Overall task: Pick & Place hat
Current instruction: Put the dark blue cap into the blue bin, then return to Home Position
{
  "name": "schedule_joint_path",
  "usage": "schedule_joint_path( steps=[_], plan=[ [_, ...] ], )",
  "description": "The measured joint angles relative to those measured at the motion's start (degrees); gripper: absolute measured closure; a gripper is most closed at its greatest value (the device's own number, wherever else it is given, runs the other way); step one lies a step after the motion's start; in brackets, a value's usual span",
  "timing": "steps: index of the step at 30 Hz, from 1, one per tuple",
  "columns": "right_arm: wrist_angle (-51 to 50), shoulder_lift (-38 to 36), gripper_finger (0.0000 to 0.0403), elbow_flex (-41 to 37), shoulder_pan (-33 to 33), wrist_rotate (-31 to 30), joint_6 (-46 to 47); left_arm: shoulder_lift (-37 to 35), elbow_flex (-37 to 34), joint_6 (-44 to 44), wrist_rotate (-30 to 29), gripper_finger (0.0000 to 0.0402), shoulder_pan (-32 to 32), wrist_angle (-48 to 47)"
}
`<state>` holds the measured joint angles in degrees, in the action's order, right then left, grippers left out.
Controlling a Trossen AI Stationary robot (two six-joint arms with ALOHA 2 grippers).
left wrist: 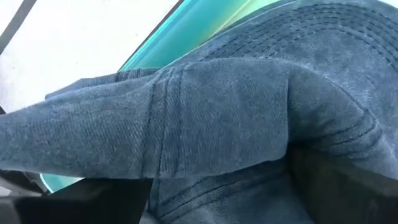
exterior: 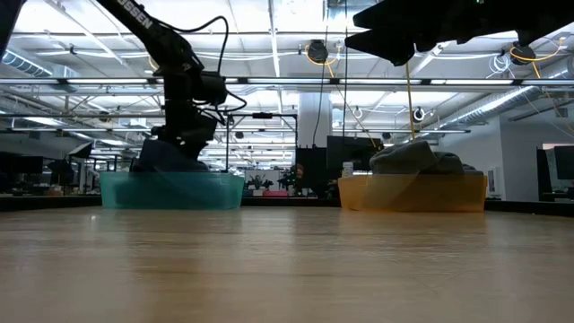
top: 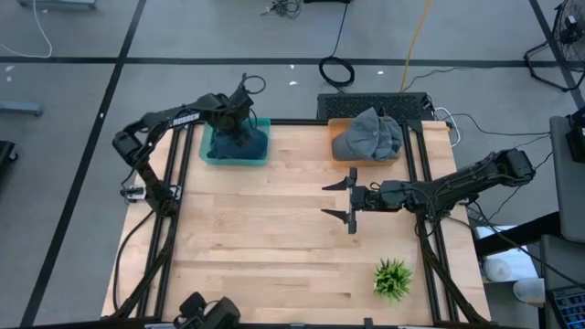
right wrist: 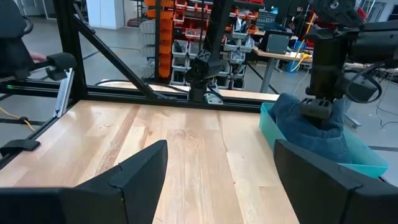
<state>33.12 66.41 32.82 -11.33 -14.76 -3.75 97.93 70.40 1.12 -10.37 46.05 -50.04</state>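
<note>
A blue denim hat (top: pixel 239 142) lies bunched in the teal bin (top: pixel 208 157) at the table's far left. My left gripper (right wrist: pixel 320 109) points steeply down right at the top of this hat, and the denim (left wrist: pixel 217 106) fills the left wrist view. A grey hat (top: pixel 367 135) rests in the orange bin (top: pixel 336 126) at the far right, its crown rising above the bin's rim (exterior: pixel 413 193). My right gripper (top: pixel 345 199) hovers level above the table's middle, open and holding nothing, facing the teal bin.
A small green plant (top: pixel 393 279) stands near the table's front right. Bare wooden tabletop (top: pixel 265 238) stretches between the two bins and the near edge. A black frame rail (right wrist: pixel 186 93) runs along the table's left side.
</note>
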Motion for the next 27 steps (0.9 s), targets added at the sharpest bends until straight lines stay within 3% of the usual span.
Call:
schedule_joint_path(
  steps=[5, 9, 13, 17, 21, 24, 27],
  plan=[
    [0.0, 0.0, 0.0124, 0.0, 0.0, 0.0, 0.0, -0.2, -0.3, -0.6, -0.4, 0.0034, -0.2, 0.3],
    [0.5, 0.0, 0.0124, 0.0, 0.0, 0.0, -0.2, -5.2, -0.5, 1.1, -0.9, 0.0034, -1.4, 0.8],
    [1.5, 0.0, 0.0124, 0.0, 0.3, -0.9, -0.6, -12.9, -0.5, 1.9, 1.1, 0.0034, -3.9, 2.5],
    [2.7, 0.0, 0.0124, 0.0, 0.9, -4.8, 0.0, -21.5, -0.5, 1.1, 6.4, 0.0034, -6.1, 4.3],
    [1.6, 0.0, 0.0124, 0.0, 0.8, -4.6, 2.4, -29.7, -1.0, 1.1, 10.6, 0.0034, -9.3, 4.6],
    [0.6, 0.0, 0.0124, 0.0, 0.7, -3.9, 2.1, -37.2, -4.7, 6.3, 13.8, 0.0034, -12.6, 9.5],
    [2.8, 0.0, 0.0124, -1.6, 0.8, 1.0, 2.9, -45.5, -12.3, 8.6, 18.4, 0.0034, -15.2, 17.7]
  ],
)
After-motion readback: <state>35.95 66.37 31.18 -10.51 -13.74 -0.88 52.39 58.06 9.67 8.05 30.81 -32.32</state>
